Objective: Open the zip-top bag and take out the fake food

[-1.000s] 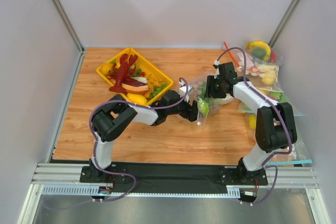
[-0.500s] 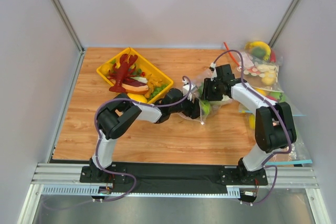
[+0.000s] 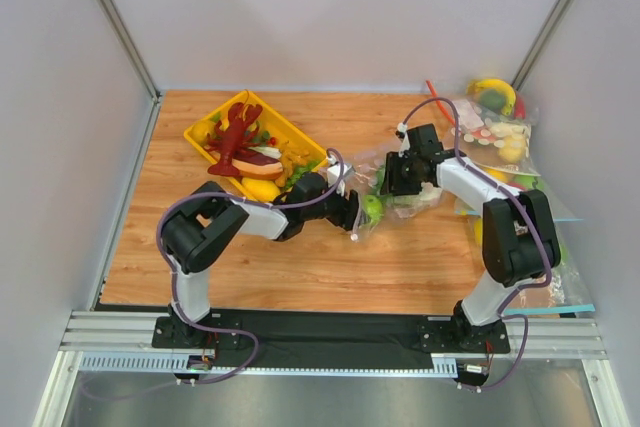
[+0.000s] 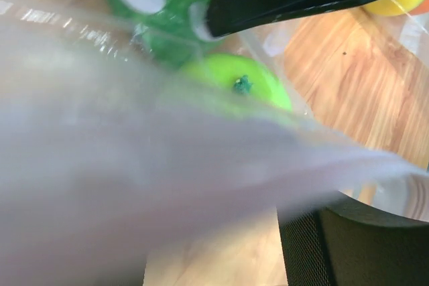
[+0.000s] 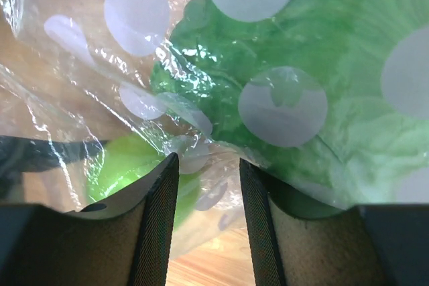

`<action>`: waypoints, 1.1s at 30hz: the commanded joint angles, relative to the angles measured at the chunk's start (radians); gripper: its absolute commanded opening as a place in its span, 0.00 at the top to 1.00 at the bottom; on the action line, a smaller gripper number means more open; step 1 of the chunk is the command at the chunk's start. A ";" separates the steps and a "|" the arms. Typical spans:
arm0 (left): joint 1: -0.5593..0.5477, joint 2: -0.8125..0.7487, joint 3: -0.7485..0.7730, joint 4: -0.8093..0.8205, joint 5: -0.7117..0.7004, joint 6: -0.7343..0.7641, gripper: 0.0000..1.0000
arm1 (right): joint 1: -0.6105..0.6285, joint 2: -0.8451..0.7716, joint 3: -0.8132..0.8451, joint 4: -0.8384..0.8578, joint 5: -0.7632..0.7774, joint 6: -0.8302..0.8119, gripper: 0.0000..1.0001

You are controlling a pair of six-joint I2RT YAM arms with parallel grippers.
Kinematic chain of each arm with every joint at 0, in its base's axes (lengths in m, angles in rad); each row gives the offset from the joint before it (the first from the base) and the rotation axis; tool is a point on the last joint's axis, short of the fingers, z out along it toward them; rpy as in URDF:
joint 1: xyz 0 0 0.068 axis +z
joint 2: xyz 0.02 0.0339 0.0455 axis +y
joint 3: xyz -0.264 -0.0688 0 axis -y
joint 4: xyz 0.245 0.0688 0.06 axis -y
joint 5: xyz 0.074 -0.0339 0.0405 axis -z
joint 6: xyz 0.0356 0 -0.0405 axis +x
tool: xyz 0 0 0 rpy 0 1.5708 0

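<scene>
The clear zip-top bag (image 3: 408, 185) lies mid-table with the lettuce head (image 5: 315, 65) and the round green fruit (image 3: 372, 209) seen through it. My left gripper (image 3: 350, 215) is at the bag's left end. In the left wrist view blurred plastic (image 4: 134, 165) covers one finger, and the other finger (image 4: 335, 246) stands well aside, so the jaws are apart. The fruit (image 4: 238, 85) is held between their tips. My right gripper (image 3: 395, 175) is on top of the bag. Its jaws (image 5: 208, 165) are a little apart with loose film between them. The red lobster (image 3: 235, 137) lies in the yellow tray.
The yellow tray (image 3: 285, 127) with toy food stands at the back left, just behind my left arm. A pile of other clear bags with toys (image 3: 500, 137) fills the back right corner. Grey walls close in both sides and the back.
My left gripper has drawn back to the left, and the green fruit and the bag's left end have come with it. My right gripper has shifted slightly left on the bag.
</scene>
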 commanded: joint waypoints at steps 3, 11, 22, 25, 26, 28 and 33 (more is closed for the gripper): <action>0.018 -0.132 -0.064 -0.071 0.039 0.065 0.88 | -0.013 0.033 0.033 -0.005 0.030 -0.014 0.57; 0.021 -0.247 -0.097 -0.295 -0.038 0.157 0.88 | -0.037 0.039 0.030 -0.005 0.045 -0.017 0.57; 0.085 -0.453 -0.135 -0.511 -0.133 0.198 0.88 | -0.040 0.023 0.029 -0.004 0.040 -0.016 0.56; 0.122 -0.545 -0.132 -0.640 -0.179 0.214 0.88 | -0.042 0.023 0.027 -0.002 0.034 -0.016 0.56; 0.133 -0.592 -0.132 -0.671 -0.206 0.217 0.88 | -0.040 0.023 0.027 -0.004 0.034 -0.014 0.56; 0.170 -0.658 -0.123 -0.740 -0.249 0.209 0.88 | -0.040 0.023 0.027 -0.002 0.030 -0.014 0.56; 0.262 -0.755 -0.075 -0.838 -0.366 0.177 0.87 | -0.040 0.016 0.026 -0.001 0.020 -0.013 0.56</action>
